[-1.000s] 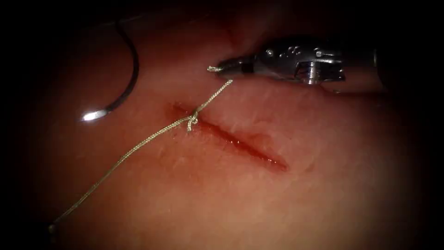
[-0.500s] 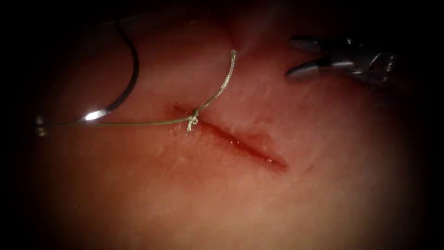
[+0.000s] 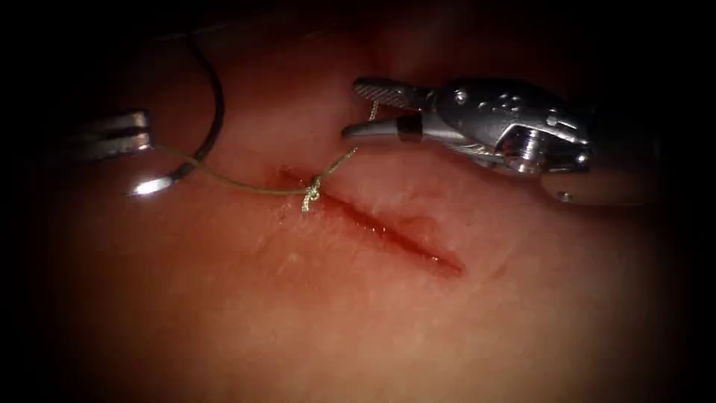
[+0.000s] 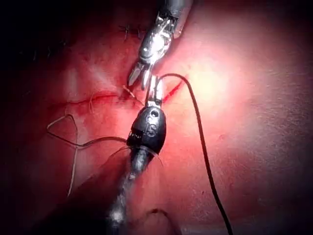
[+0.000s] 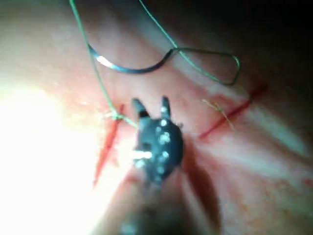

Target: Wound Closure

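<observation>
The cut [image 3: 388, 227] runs slantwise across the tissue [image 3: 358, 321], with a thread knot [image 3: 311, 193] at its left end. My right tool [image 3: 352, 110] stands open just above the knot, and the knot's short tail [image 3: 371, 112] rises between its jaws, untouched. From the knot the long thread [image 3: 224, 183] leads left to my left tool [image 3: 148, 132], which is shut on it. The curved needle [image 3: 217, 112] lies free on the tissue left of the cut, held by neither tool; its bright end [image 3: 151, 185] rests on the surface. The right wrist view shows the open jaws [image 5: 151, 105] beside the knot [image 5: 116, 116].
Red fluid lines the cut and wets the tissue around it. In the left wrist view, loose thread loops [image 4: 68, 137] lie on the tissue beside an older stitched line [image 4: 98, 98]. The right wrist view shows a slack thread loop [image 5: 215, 63] beyond the needle [image 5: 127, 68].
The right tool, shut at the tail a second ago, drew back to the right open, then returned with open jaws around the tail. The left tool entered, swinging the long thread from lower left to left.
</observation>
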`<state>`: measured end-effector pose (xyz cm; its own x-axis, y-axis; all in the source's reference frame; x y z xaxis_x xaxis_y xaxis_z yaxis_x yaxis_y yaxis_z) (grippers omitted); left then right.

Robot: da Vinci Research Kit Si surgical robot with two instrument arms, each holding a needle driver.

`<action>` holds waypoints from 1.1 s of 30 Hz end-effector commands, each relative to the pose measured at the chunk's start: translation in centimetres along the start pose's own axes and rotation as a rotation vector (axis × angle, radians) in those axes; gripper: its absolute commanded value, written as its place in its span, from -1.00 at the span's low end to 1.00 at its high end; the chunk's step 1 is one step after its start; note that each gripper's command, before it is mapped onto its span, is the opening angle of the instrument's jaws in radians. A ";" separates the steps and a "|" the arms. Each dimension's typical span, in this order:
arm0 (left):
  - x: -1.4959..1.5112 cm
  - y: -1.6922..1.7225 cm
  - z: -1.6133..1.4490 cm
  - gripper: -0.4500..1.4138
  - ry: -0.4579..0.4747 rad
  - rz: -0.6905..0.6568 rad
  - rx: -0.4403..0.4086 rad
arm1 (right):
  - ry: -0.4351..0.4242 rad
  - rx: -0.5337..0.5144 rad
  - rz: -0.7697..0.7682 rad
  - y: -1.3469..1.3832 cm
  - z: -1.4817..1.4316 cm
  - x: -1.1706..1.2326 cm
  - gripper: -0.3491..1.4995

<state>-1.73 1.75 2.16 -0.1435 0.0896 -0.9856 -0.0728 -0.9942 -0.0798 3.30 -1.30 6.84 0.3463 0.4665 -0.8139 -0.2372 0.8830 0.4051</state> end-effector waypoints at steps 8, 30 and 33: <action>-0.02 -0.18 0.42 -1.00 0.028 -0.006 -0.033 | 0.017 0.046 -0.055 -0.17 1.05 -0.16 -0.60; -0.85 -1.20 1.00 -1.00 0.063 -0.021 -0.061 | 0.163 0.157 -0.089 -0.68 1.27 0.08 -0.67; -1.11 -1.24 1.03 -1.00 0.050 -0.018 -0.066 | 0.179 0.179 -0.096 -0.73 1.23 0.07 -0.69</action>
<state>-2.44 2.90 3.54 -0.0974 0.1139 -0.9887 -0.0074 -0.9935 -0.1138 4.55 -1.84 6.95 0.1850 0.3773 -0.9074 -0.0412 0.9255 0.3764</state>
